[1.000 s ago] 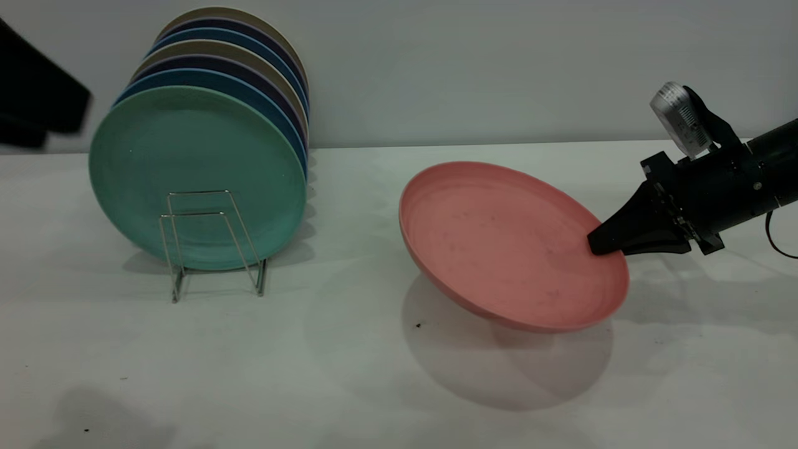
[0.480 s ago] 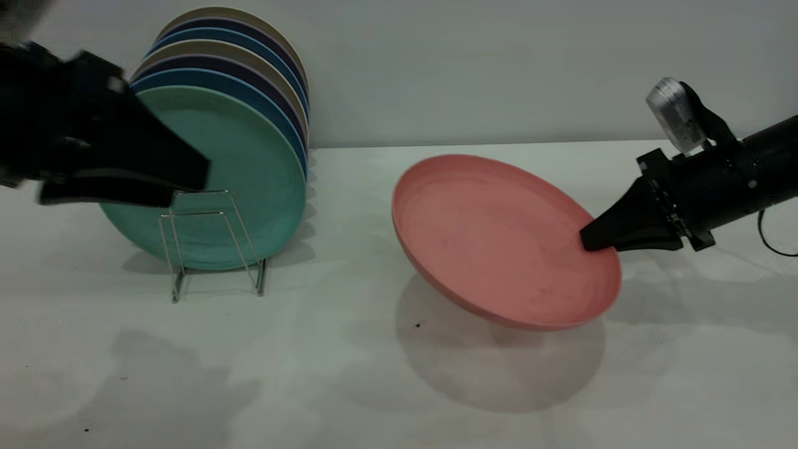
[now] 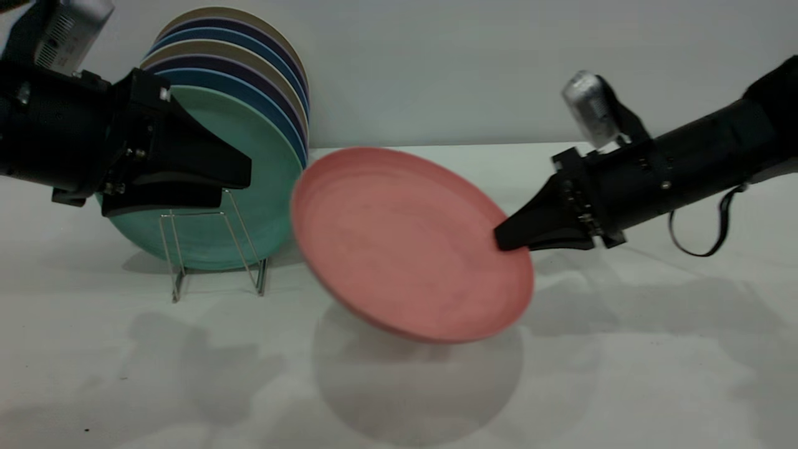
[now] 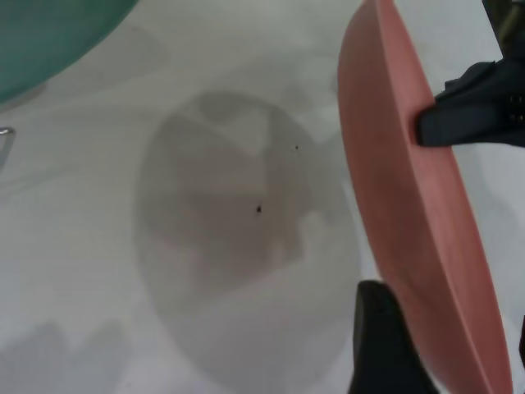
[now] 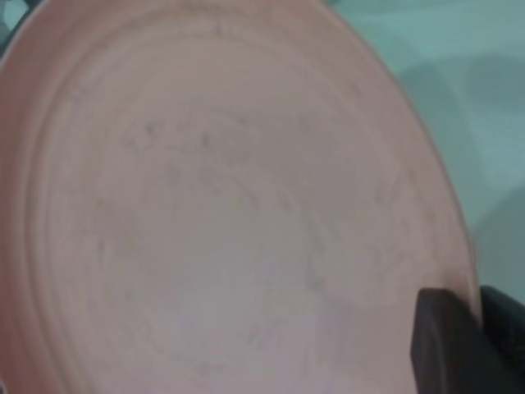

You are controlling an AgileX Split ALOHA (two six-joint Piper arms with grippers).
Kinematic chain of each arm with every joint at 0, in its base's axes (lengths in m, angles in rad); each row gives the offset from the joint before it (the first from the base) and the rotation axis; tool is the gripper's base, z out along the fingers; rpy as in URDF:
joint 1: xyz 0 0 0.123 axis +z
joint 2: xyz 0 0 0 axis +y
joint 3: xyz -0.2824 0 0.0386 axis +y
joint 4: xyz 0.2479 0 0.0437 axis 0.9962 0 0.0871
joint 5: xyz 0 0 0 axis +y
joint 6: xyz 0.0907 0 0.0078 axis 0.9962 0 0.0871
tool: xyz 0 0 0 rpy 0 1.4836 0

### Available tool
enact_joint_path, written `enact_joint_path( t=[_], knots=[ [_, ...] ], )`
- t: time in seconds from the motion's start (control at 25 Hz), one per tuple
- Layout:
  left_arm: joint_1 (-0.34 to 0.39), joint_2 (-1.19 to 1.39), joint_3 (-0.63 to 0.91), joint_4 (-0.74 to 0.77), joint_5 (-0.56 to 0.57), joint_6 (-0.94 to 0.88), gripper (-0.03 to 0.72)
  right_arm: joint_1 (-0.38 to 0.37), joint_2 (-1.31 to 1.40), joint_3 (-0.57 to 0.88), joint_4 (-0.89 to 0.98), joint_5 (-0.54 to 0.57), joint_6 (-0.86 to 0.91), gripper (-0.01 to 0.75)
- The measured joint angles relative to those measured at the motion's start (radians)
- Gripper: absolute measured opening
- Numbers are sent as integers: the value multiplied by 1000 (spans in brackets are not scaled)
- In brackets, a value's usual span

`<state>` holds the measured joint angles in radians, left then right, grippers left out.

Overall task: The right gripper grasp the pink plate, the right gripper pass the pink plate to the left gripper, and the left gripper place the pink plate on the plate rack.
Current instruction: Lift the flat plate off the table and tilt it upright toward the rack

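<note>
Both pincers closer; pink plate (image 3: 411, 243) leftward

Plate (image 3: 405, 243) at frame centre, above the table (image 3: 623, 374), tilted. Right gripper (image 3: 512, 237) on its right rim; left gripper (image 3: 240, 178) at left (apart from the plate), before stacked plates (image 3: 249, 93) standing in the rack (image 3: 212, 249).
</note>
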<state>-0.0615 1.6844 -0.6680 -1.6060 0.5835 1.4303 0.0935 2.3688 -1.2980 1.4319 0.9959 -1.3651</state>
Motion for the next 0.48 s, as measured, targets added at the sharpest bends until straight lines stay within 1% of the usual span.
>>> enact_joint_path(
  t=[0.12, 0.36, 0.44, 0.48],
  knots=[
    [0, 2, 0, -2, 0, 1, 431, 39, -10, 0, 11, 0, -9, 13],
    [0, 3, -2, -2, 0, 3, 428, 101, -70, 0, 53, 37, -37, 14],
    [0, 3, -3, -3, 5, 3, 408, 114, -86, 0, 57, 39, -48, 15],
    [0, 3, -4, -4, 5, 3, 384, 120, -90, 0, 59, 41, -52, 15]
  ],
)
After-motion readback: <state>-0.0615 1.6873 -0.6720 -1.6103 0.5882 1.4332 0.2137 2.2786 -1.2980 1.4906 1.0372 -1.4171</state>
